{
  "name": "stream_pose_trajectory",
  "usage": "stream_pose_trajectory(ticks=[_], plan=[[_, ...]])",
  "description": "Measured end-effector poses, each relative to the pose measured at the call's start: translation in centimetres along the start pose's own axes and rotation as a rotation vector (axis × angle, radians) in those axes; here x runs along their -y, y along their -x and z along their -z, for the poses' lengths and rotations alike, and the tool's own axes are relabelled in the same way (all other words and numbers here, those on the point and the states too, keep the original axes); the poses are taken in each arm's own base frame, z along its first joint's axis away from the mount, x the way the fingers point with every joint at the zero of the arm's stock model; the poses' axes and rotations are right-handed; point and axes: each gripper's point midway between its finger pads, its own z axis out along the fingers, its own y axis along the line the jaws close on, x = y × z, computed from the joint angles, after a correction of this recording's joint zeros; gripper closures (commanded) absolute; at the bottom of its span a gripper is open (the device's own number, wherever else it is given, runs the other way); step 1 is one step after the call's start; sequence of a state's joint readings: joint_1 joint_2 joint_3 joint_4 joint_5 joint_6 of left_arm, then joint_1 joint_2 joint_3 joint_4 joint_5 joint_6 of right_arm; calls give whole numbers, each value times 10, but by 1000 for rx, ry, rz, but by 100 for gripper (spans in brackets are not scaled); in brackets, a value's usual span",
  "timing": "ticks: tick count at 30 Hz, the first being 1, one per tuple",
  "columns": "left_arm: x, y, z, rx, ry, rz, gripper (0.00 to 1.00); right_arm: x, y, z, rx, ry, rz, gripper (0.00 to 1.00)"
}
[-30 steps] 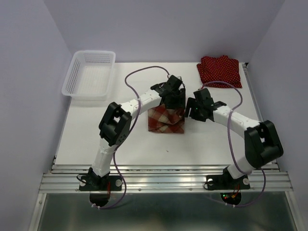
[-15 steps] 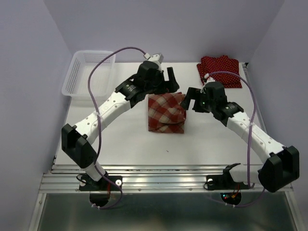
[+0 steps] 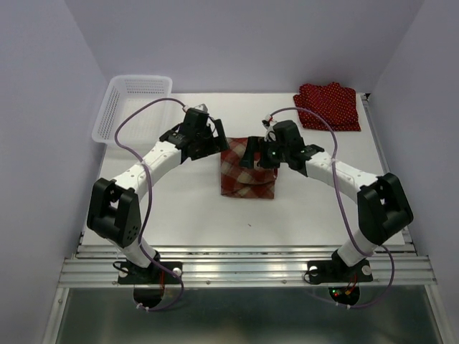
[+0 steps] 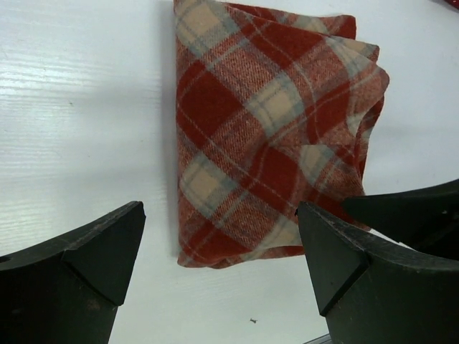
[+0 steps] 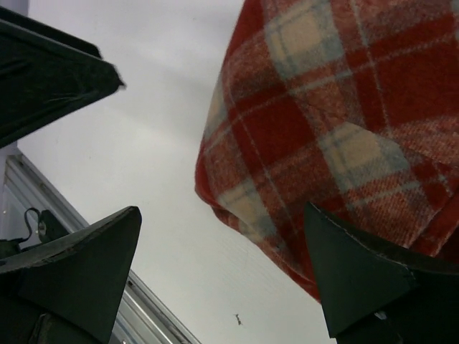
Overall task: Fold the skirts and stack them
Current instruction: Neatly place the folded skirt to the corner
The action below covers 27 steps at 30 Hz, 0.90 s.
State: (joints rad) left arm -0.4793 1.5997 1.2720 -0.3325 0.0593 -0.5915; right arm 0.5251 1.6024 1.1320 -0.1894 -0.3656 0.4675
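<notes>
The red-and-cream plaid skirt (image 3: 247,179) lies folded in a rough square at the table's middle. It lies in the upper middle of the left wrist view (image 4: 265,136) and the upper right of the right wrist view (image 5: 337,129). My left gripper (image 3: 215,140) hovers open over the skirt's far left corner, with nothing between its fingers (image 4: 219,215). My right gripper (image 3: 254,155) hangs open over the far right part, also holding nothing (image 5: 222,215). Dark red polka-dot skirt cloth (image 3: 328,106) lies folded at the far right corner.
A white mesh basket (image 3: 133,107) stands at the far left corner of the table (image 3: 165,208). Walls close in on the left, back and right. A metal rail (image 3: 244,261) runs along the near edge. A tiny dark speck (image 4: 254,320) lies near the skirt.
Both grippers have opened wide and let go of the plaid skirt. The left arm swung out and back to the skirt's far left; the right gripper shifted left over its far edge.
</notes>
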Motion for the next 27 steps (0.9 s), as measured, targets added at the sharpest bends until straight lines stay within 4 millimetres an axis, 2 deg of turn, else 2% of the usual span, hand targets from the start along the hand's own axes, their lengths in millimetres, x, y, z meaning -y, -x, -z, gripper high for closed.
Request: stream_pose_trajectory(ticks=[2, 4, 5, 9, 15, 19, 23, 27], plan=[[0, 2, 0, 4, -1, 2, 1, 10, -6, -5, -3, -25, -11, 0], [0, 3, 0, 9, -4, 3, 1, 22, -23, -9, -26, -55, -41, 0], [0, 3, 0, 9, -4, 2, 1, 36, -42, -11, -60, -93, -71, 0], [0, 3, -1, 9, -4, -5, 1, 71, -82, -9, -108, -199, -131, 0], [0, 3, -15, -10, 5, -21, 1, 80, -78, 4, -48, -238, -120, 0], [-1, 0, -22, -31, 11, -38, 1, 79, -76, 9, -56, -240, -92, 0], [8, 10, -26, -23, -14, -74, 1, 59, -61, 23, -56, -198, -49, 0], [33, 32, -33, -7, -92, -158, 1, 31, -48, 44, -20, -110, -19, 0]])
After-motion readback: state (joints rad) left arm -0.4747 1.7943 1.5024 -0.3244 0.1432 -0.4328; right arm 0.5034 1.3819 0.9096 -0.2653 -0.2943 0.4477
